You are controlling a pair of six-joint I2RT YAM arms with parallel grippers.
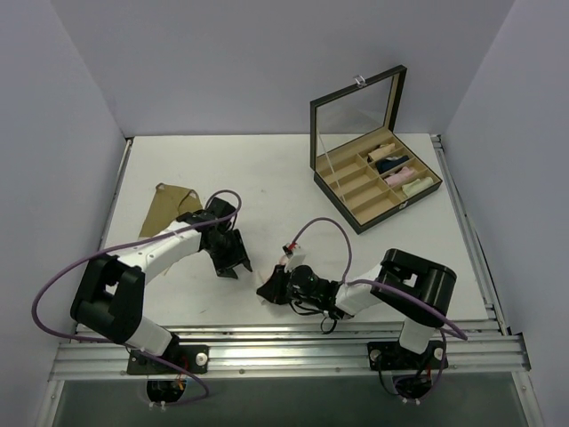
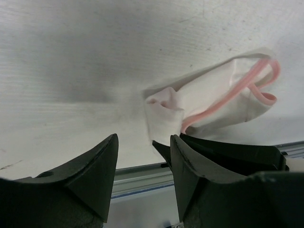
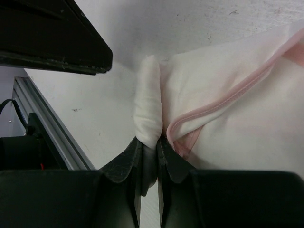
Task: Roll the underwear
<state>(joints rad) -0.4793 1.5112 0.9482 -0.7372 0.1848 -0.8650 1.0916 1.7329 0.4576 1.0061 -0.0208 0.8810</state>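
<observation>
**A:** What has the right gripper [image 3: 149,154] got?

**B:** Its jaws are pinched almost together on a rolled fold at the end of the white brief [image 3: 228,90]. The fold stands up right between the fingertips, and the rest of the cloth spreads flat on the table [image 1: 267,169] to one side.

**A:** And the left gripper [image 2: 142,164]?

**B:** Fingers spread wide, holding nothing. The tips sit just beside that same rolled end. I cannot tell whether they touch it.

**A:** Does any one view add something?

**B:** The left wrist view shows the pink edging [image 2: 237,88] looping across the cloth. From the top the white brief is mostly hidden under the two grippers. Only the top view shows the tan brief [image 1: 167,207], lying flat at the far left, beside the left arm and well apart from the white one.

**A:** Edges and room?

**B:** The white brief lies near the front edge of the table, with the metal rail [image 1: 293,351] close by. The middle of the table beyond is open. The compartment box [image 1: 336,203] sits at the far right with its lid up and cloth rolls inside.
</observation>
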